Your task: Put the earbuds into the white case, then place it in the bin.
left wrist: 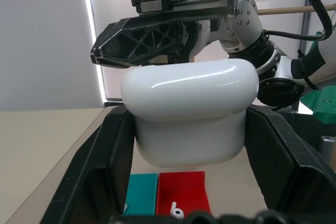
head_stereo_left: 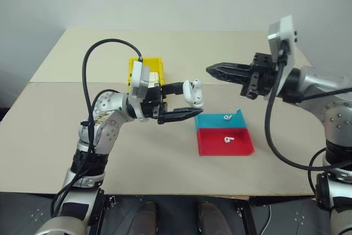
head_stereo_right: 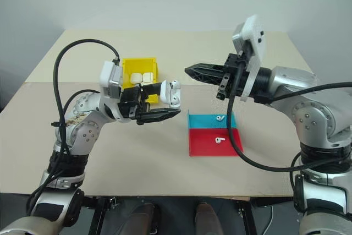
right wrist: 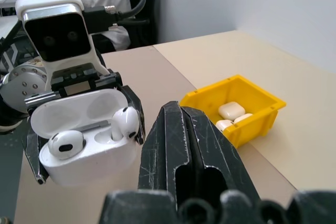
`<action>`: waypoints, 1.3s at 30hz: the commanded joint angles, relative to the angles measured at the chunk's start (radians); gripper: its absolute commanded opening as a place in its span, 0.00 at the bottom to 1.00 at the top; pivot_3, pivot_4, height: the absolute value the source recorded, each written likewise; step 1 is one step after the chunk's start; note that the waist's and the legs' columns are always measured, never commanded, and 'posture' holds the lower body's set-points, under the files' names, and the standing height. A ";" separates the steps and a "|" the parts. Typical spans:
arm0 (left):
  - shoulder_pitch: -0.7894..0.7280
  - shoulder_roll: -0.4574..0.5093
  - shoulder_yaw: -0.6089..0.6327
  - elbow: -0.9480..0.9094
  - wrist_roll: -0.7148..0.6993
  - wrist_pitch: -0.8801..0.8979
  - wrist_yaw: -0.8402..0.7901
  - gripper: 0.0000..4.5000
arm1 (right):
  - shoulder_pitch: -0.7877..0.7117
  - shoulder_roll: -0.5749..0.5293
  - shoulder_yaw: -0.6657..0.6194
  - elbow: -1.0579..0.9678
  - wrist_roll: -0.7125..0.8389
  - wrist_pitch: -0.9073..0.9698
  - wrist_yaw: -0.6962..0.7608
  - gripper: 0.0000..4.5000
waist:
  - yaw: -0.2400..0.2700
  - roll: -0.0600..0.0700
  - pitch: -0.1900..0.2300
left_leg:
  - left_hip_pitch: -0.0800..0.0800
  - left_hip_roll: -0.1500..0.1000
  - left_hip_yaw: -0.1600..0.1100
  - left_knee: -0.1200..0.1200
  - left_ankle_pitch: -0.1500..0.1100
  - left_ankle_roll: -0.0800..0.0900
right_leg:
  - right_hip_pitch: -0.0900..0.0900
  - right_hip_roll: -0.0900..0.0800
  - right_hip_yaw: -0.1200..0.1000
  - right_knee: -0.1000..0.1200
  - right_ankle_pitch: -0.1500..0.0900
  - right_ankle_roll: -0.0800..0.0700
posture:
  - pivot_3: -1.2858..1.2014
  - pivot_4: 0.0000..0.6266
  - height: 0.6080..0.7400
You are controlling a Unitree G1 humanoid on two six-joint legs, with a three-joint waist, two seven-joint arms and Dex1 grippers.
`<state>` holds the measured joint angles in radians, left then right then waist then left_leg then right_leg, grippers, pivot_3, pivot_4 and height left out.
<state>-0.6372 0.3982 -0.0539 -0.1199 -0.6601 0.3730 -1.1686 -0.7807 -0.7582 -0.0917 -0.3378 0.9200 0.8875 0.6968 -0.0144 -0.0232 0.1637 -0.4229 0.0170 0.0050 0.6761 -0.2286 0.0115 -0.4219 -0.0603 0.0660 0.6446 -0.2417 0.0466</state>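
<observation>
The case (right wrist: 86,140) is smooth, glossy white plastic, catching bright highlights, and the earbuds (right wrist: 67,144) seated in it share that shine. Beside it, the left hand (head_stereo_left: 184,103) and right hand (head_stereo_left: 212,70) have matt black plastic fingers, scuffed and ribbed. The bin (right wrist: 233,108) is bright yellow plastic. The counter (head_stereo_left: 165,163) looks matt and beige.
</observation>
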 commanded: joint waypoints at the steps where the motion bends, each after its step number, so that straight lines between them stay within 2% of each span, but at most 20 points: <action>1: -0.020 0.002 0.013 -0.031 -0.002 -0.022 -0.001 0.63 | -0.015 -0.013 -0.019 -0.046 0.007 0.020 -0.006 0.01 | 0.001 0.000 0.000 | 0.000 0.000 0.000 0.000 0.000 0.000 | 0.000 0.000 0.000 0.000 0.000 0.000 | 0.52 0.24 1.00; 9: -0.025 -0.004 0.010 -0.026 0.001 -0.025 -0.001 0.63 | 0.016 -0.019 -0.002 -0.116 0.004 0.039 0.007 0.01 | 0.001 0.000 0.000 | 0.000 0.000 0.000 0.000 0.000 0.000 | 0.000 0.000 0.000 0.000 0.000 0.000 | 0.52 0.24 1.00; 39: -0.031 -0.015 0.009 -0.013 0.013 -0.029 -0.002 0.63 | 0.045 -0.059 -0.014 -0.150 0.000 0.042 0.011 0.01 | 0.001 0.000 0.000 | 0.000 0.000 0.000 0.000 0.000 0.000 | 0.000 0.000 0.000 0.000 0.000 0.000 | 0.52 0.24 1.00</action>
<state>-0.6445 0.3880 -0.0539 -0.1182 -0.6465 0.3713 -1.1685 -0.7309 -0.8039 -0.0614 -0.4656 0.9186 0.9283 0.7134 -0.0137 -0.0232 0.1637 -0.4229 0.0169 0.0050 0.6762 -0.2286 0.0116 -0.4218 -0.0604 0.0660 0.6446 -0.2417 0.0466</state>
